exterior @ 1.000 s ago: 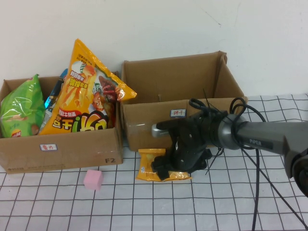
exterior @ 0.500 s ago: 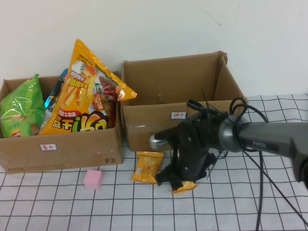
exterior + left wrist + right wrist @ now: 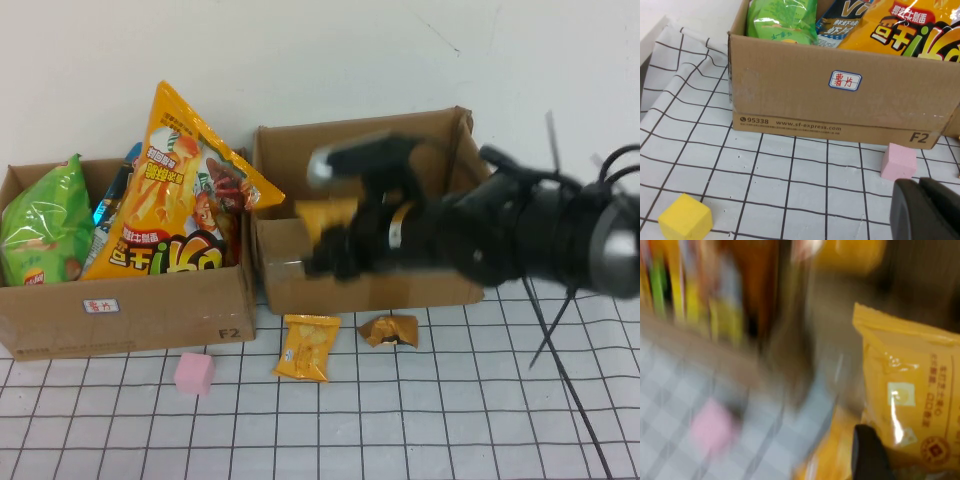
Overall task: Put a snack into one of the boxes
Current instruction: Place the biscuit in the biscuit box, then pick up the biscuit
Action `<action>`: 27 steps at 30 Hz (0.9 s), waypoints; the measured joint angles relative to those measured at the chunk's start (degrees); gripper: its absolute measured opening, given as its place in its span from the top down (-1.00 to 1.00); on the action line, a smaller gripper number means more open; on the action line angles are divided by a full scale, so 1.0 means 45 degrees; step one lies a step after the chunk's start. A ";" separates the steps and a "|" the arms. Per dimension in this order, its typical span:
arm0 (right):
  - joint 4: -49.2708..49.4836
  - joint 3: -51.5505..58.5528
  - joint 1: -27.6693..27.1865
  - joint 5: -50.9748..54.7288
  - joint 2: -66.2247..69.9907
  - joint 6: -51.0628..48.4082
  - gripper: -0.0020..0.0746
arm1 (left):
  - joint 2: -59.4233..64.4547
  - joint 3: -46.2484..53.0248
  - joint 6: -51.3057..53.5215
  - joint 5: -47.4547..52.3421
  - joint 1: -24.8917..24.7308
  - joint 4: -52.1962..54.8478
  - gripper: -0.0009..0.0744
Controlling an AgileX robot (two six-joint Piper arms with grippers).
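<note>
My right gripper (image 3: 335,240) is raised over the front wall of the right cardboard box (image 3: 290,275) and is shut on a yellow snack packet (image 3: 322,213). The right wrist view shows that packet (image 3: 912,405) pinched against a dark finger (image 3: 867,455). Another yellow packet (image 3: 307,347) and a small crumpled brown packet (image 3: 390,329) lie on the table in front of that box. The left box (image 3: 130,310) holds a big orange chip bag (image 3: 175,200) and a green bag (image 3: 45,225). My left gripper (image 3: 927,210) is shut and empty, well above the table in front of the left box (image 3: 840,110).
A pink cube (image 3: 194,372) lies in front of the left box and also shows in the left wrist view (image 3: 898,161). A yellow cube (image 3: 685,217) lies on the checked cloth to the left. A wall stands behind both boxes. My right arm's cables (image 3: 560,300) hang over the table.
My right gripper has risen from the table with a yellow packet, to above the right box's front wall. The small brown packet has come into view on the table.
</note>
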 joint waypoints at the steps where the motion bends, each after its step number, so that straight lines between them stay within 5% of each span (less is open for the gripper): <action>1: -0.0116 -0.0139 -0.0142 -0.0394 -0.0004 0.0000 0.05 | 0.0000 0.0000 0.0000 0.0000 0.0000 0.0000 0.98; 10: -0.0539 -0.3272 -0.2321 -0.1331 0.1287 -0.0084 0.01 | 0.0000 0.0000 0.0000 0.0000 0.0000 0.0000 0.98; 15: -0.0534 -0.4232 -0.2768 0.0052 0.2257 -0.0084 -0.53 | 0.0000 0.0000 0.0000 0.0000 0.0000 0.0000 0.98; 18: -0.0534 -0.4316 -0.2738 0.1314 0.2166 -0.0084 -0.58 | 0.0000 0.0000 0.0000 0.0000 0.0000 0.0000 0.98; 22: -0.0478 -0.4334 -0.2624 0.2832 0.1273 -0.0084 -0.34 | 0.0000 0.0000 0.0000 0.0000 0.0000 0.0000 0.98; 27: -0.0139 -0.4334 -0.2474 0.4883 -0.0294 -0.0168 0.29 | 0.0000 0.0000 0.0000 0.0000 0.0000 0.0000 0.98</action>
